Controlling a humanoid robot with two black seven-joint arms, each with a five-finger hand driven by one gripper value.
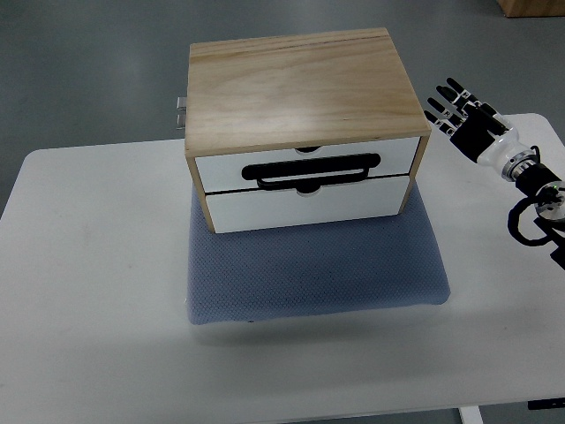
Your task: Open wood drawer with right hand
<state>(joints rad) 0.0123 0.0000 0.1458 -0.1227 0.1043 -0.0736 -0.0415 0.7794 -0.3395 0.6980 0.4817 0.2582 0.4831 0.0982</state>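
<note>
1. White worktop [97,291] was seen carrying a blue mat [318,269].
2. Wood drawer box [305,124] was parked on the mat, both drawers shut.
3. Right hand [465,119] was held just beside it, fingers [446,102] spread wide, nothing gripped.

Bare white table [79,291] lies open left, right and front of the wooden drawer box [300,124], whose black handle [313,170] faces forward unobstructed above the blue mat [318,265]; right hand [463,119] hovers beside the box's right wall
</note>
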